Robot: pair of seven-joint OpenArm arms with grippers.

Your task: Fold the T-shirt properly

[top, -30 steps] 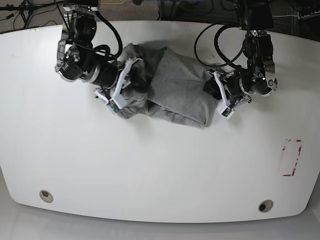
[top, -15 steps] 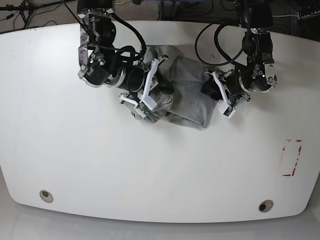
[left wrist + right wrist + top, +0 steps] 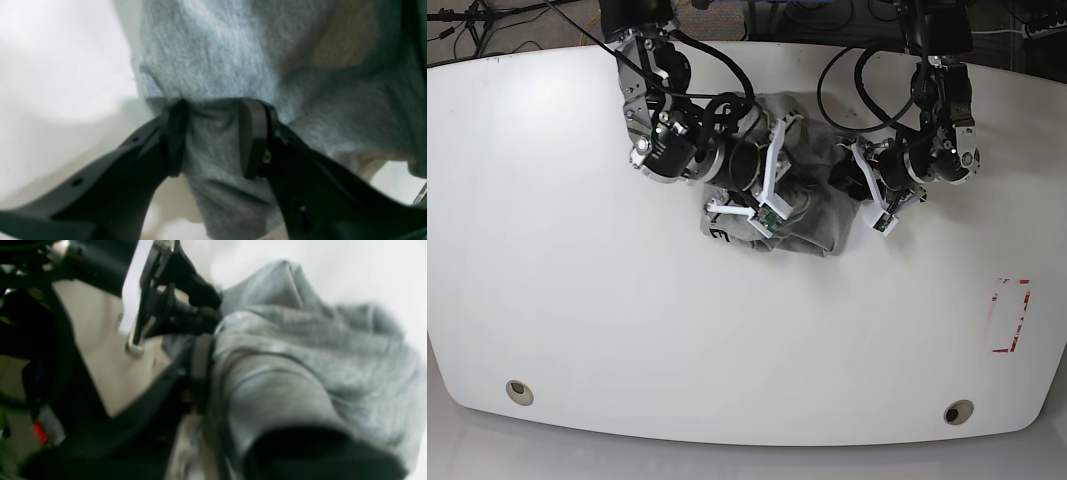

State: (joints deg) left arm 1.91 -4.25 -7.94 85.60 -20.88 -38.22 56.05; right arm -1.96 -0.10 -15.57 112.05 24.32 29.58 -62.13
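T-shirt (image 3: 812, 215) sits bunched near the far edge of the white table (image 3: 577, 330), about mid-width, between both arms. Judging by the lie, one side is carried over onto the other; it's a lumpy bundle, not a flat fold, so squaring up and smoothing remain.

Left gripper (image 3: 213, 140): part open over grey fabric, with a clear gap between the pads.

Right gripper (image 3: 767, 195): on top of the shirt, nearly shut on the fabric; the right wrist view is blurred.

Base view alone shows black lettering (image 3: 720, 236) peeking at the bundle's near-left corner. The left wrist view alone shows the gap.
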